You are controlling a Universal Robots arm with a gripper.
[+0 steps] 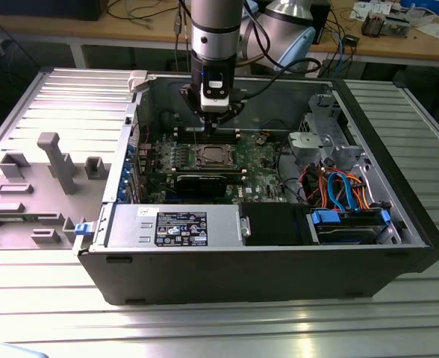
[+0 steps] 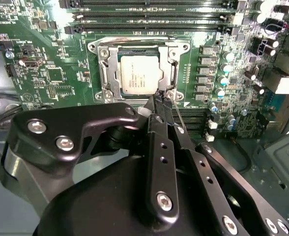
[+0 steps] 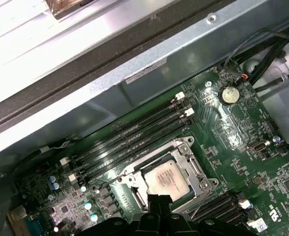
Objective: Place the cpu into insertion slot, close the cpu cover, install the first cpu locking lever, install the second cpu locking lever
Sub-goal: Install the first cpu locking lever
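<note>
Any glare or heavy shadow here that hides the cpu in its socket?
Exterior view: glare streaks on the table, cpu evenly lit inside the case. First wrist view: table beyond the case wall washed out white, cpu unaffected. Second wrist view: cpu top shines pale; the gripper looms dark beside it.
</note>
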